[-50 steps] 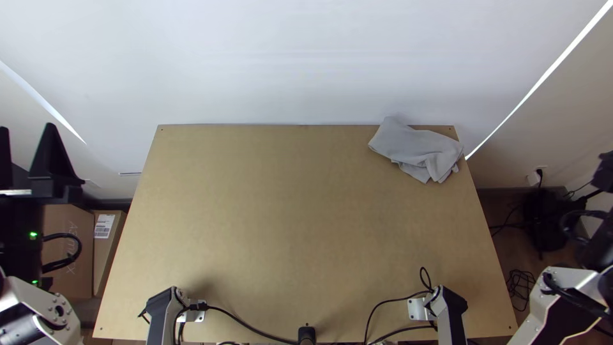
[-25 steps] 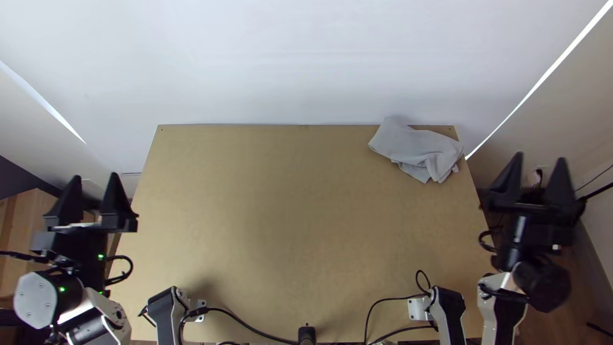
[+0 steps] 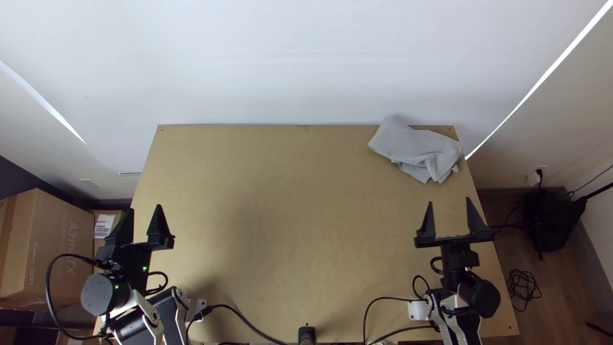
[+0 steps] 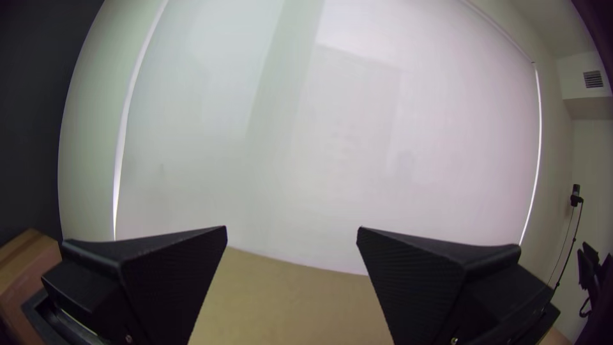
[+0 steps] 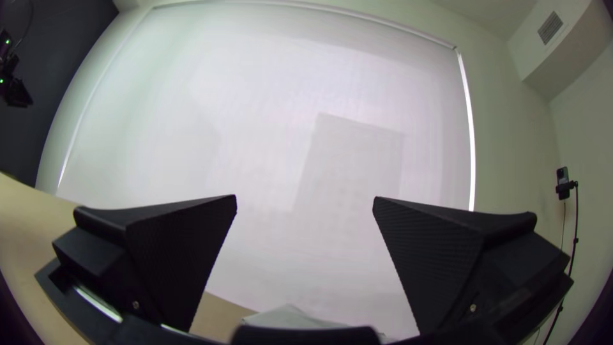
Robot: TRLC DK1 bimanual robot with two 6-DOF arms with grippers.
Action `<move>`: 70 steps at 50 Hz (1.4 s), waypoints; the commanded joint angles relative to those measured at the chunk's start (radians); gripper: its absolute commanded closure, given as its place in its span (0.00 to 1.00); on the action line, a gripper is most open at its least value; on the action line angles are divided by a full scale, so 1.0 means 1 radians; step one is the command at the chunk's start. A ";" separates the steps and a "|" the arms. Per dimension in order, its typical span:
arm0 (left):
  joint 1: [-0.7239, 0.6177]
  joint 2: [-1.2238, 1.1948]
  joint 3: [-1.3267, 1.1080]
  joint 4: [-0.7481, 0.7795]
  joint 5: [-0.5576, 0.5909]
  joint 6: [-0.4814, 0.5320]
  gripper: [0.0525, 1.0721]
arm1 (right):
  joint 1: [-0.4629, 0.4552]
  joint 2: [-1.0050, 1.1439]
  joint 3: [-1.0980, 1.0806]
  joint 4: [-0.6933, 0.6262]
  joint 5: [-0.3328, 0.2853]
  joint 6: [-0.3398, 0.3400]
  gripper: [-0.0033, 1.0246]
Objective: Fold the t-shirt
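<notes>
T-shirt (image 3: 415, 150) lies bunched at far right corner of the table (image 3: 287, 191), reaching both edges there. The left gripper (image 3: 145, 208), fingers wide apart, is at the table's left edge; the right gripper (image 3: 449, 201), also wide, is inside its right edge. Between grippers, the table stretches broadly.

Top cam's sitting high over the desk (image 3: 287, 191) near edge, btwn arm bases, looking steeply down, taking in nearly the whole top from well above. L wrist cam's riding right behind L hand (image 3: 144, 208), v. close, facing out over desk twd white panel (image 3: 306, 64). R wrist cam's riding just as close behind R hand (image 3: 449, 200), facing same panel, aiming a bit higher. All 3 are sharing panel + part of desk; wrist cams are sharing vent (image 4: 593, 79); top + R wrist are sharing grey cloth (image 3: 415, 147).
</notes>
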 commanded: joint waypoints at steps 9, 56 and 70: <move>-0.001 -0.015 -0.222 0.022 -0.003 0.070 0.05 | 0.064 -0.023 -0.042 -0.128 0.066 0.078 0.04; 0.010 -0.012 -0.434 0.344 -0.031 0.214 0.05 | 0.081 -0.017 -0.036 -0.555 0.063 0.185 0.04; 0.010 -0.012 -0.434 0.344 -0.031 0.214 0.05 | 0.081 -0.017 -0.036 -0.555 0.063 0.185 0.04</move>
